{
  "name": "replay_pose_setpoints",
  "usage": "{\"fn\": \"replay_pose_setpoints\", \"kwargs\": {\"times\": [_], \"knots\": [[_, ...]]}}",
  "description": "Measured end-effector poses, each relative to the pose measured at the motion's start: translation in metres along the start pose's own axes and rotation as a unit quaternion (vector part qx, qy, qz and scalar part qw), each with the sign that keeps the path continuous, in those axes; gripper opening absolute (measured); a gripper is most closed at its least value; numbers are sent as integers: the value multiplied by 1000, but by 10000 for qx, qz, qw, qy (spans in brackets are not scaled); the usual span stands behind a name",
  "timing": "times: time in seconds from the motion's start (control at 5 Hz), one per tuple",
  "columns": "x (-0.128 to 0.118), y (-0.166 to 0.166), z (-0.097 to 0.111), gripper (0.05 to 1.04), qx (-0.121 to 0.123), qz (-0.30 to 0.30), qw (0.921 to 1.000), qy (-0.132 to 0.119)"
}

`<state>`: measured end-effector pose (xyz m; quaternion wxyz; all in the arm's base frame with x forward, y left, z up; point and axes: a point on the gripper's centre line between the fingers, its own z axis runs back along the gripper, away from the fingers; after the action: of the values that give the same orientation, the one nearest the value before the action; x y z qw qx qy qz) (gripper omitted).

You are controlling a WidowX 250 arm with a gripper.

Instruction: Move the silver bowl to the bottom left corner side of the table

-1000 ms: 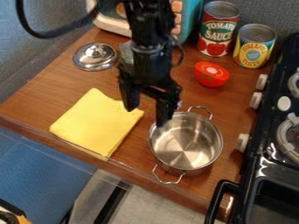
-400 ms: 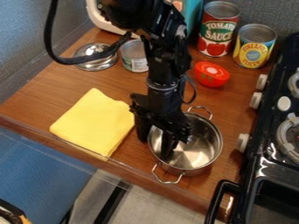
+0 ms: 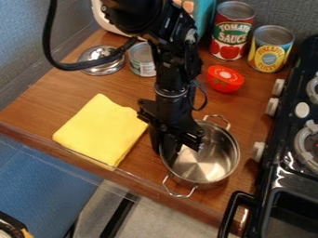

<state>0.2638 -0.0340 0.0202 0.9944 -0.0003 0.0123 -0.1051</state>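
Note:
My gripper (image 3: 162, 149) is low at the left side of the silver bowl (image 3: 210, 162), a metal pot with two wire handles. Its fingers are closed on the bowl's left wall, one outside and the other inside the rim. The bowl is upright on the wooden table (image 3: 68, 100), near the front edge and left of the stove. The gripper hides part of the left rim.
A folded yellow cloth (image 3: 98, 131) lies left of the bowl. Behind are a metal lid (image 3: 101, 67), a small can (image 3: 142, 60), a tomato half (image 3: 224, 79) and two tall cans (image 3: 233, 30). The stove (image 3: 292, 158) borders the right.
The gripper came down and forward from behind the bowl to its left wall, and its fingers then drew together there. The bowl has shifted slightly to the right.

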Motion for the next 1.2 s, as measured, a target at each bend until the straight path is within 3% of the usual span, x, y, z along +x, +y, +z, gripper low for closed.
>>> {"fn": "replay_pose_setpoints", "kwargs": {"times": [0.2, 0.4, 0.6, 0.8, 1.0, 1.2], "knots": [[-1, -1, 2, 96, -45, -70, 9999, 104], [1, 5, 12, 81, -192, -28, 9997, 152], [11, 21, 45, 79, -413, 132, 9990, -121], [15, 53, 72, 79, -489, 357, 9976, -323], [12, 104, 94, 78, -260, 861, 9947, -489], [0, 151, 77, 78, -96, 1380, 9898, -342]]}}
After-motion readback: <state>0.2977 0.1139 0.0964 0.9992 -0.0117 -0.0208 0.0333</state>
